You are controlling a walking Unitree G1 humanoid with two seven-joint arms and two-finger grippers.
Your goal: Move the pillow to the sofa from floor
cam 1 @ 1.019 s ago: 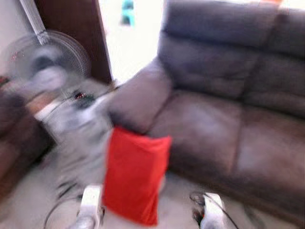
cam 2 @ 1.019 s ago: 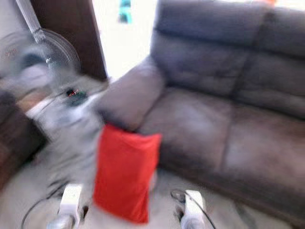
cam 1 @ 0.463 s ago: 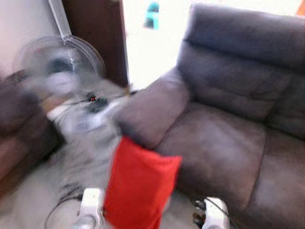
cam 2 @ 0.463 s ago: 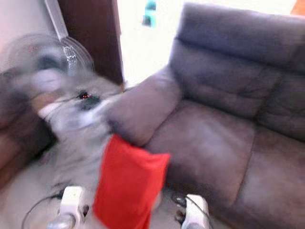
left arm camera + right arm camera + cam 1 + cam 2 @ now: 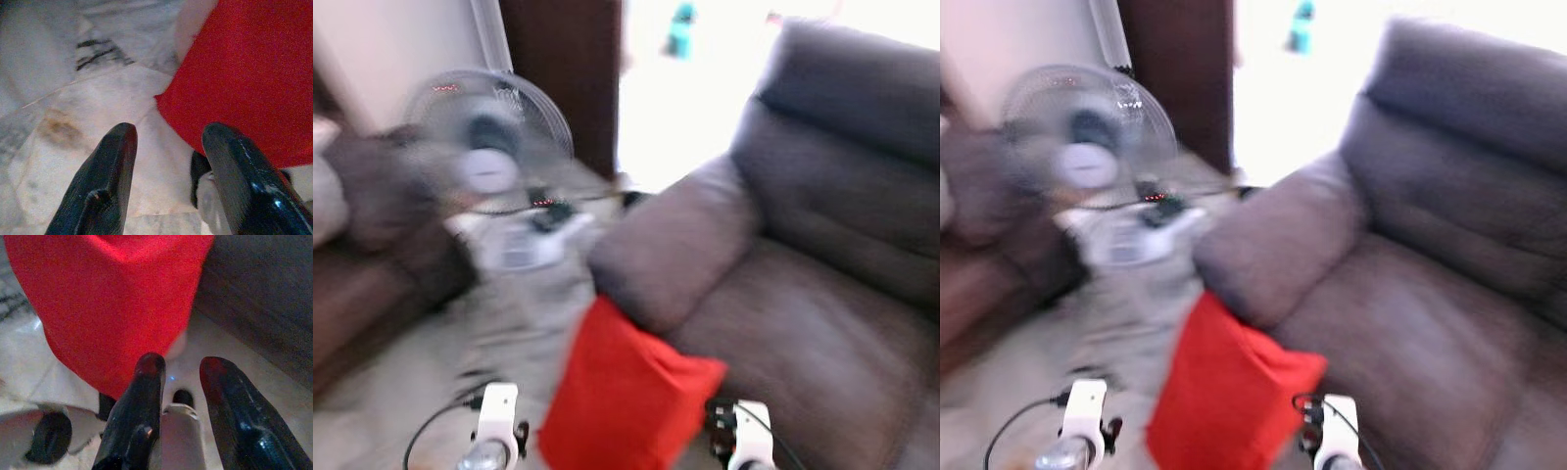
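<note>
Pillow (image 5: 626,401): red, on the floor against the sofa, 6 o'clock
Sofa (image 5: 822,255): 3 o'clock
Left gripper (image 5: 166,147): released
Right gripper (image 5: 178,374): released

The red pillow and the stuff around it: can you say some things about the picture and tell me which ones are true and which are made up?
1. The red pillow is lying up on the seat of the sofa. False: it stands on the floor, leaning against the sofa's front by the armrest.
2. A fan stands to the robot's left of the sofa. True.
3. The left gripper has its jaws clamped on the pillow. False: its jaws are apart over the pale floor tiles, with the pillow beside them.
4. The right gripper has its jaws open, close to the pillow's lower edge. True.
5. The sofa is bright yellow. False: it is dark grey-brown.
</note>
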